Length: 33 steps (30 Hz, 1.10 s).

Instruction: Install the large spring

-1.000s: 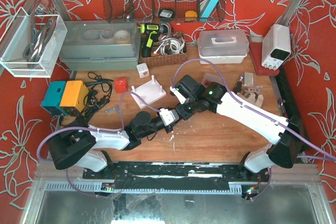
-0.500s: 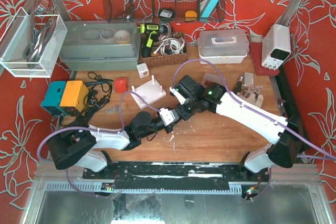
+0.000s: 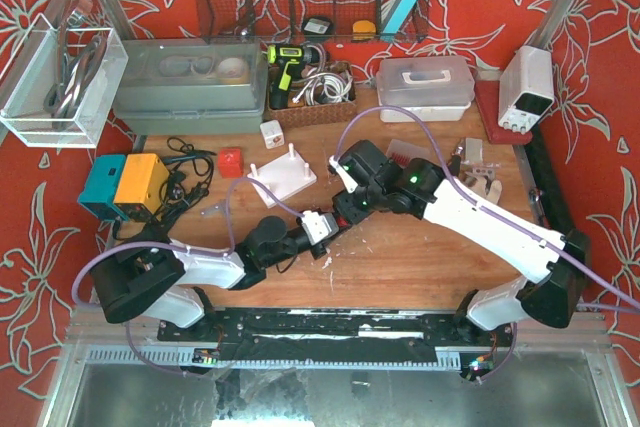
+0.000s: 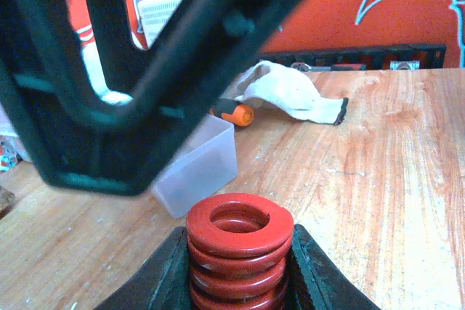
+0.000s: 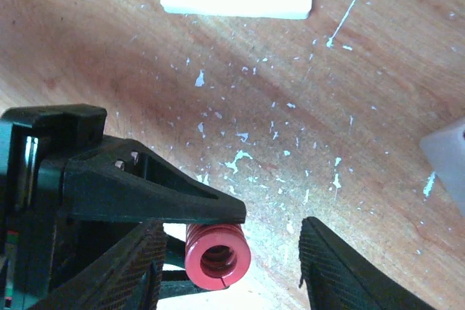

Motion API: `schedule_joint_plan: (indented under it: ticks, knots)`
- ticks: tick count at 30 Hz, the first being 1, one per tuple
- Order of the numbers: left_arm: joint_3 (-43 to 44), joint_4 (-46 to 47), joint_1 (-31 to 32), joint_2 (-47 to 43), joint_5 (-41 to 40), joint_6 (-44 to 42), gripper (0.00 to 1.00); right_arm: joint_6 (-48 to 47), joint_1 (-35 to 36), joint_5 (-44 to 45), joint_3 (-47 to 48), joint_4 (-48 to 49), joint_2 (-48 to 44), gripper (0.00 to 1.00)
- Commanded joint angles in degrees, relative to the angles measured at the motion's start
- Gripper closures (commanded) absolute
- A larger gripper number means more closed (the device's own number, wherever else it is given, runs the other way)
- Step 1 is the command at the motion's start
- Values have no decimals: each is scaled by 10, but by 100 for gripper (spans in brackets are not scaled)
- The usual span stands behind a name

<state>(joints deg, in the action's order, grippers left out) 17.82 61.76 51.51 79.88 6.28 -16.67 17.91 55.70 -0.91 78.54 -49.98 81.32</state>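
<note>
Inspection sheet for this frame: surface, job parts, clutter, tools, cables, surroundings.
Surface: wooden table, scuffed, white flecks.
Job's things: red spring clamped in left tool; white peg plate lies apart from it.
Clutter: glove, orange-handled screwdriver, plastic tub, small red block.
Tools: left shut on spring; right tool open, fingers either side of spring.
Cables: purple cable loops over right arm; black cord coiled beside teal-orange box.
Surroundings: red floral wall, wire basket, grey bin.
</note>
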Motion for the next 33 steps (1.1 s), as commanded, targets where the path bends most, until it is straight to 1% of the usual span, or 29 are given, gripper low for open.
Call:
schedule_joint_plan:
  ticks: [1, 5, 9, 12, 13, 18, 23, 27, 29, 31, 33]
  knots:
    - [-2, 29, 3, -17, -14, 0, 100, 23, 5, 47, -8, 6, -30, 43]
    - [-4, 27, 3, -36, -52, 17, 100, 45, 3, 144, -15, 16, -75, 35]
    - [-3, 15, -7, -64, -132, 53, 100, 48, 1, 241, -64, 65, -152, 19]
    - [-5, 13, -34, -91, -163, 109, 100, 33, 0, 292, -118, 108, -209, 8]
    - [-5, 12, -46, -98, -170, 129, 100, 28, 0, 308, -136, 120, -227, 3]
    - [11, -5, -116, -113, -182, 207, 100, 10, 0, 349, -228, 198, -296, 1]
    - [54, -22, -181, -63, -182, 237, 100, -6, -1, 346, -308, 277, -323, 1]
    - [93, -14, -246, -5, -117, 288, 100, -17, -1, 359, -345, 310, -329, 1]
    - [101, 23, -274, 30, -69, 299, 100, -15, -1, 362, -358, 321, -334, 1]
    - [115, 40, -298, 63, -38, 319, 100, -17, -2, 357, -374, 334, -341, 2]
    - [123, 69, -313, 95, -11, 321, 100, -17, -1, 360, -397, 352, -352, 2]
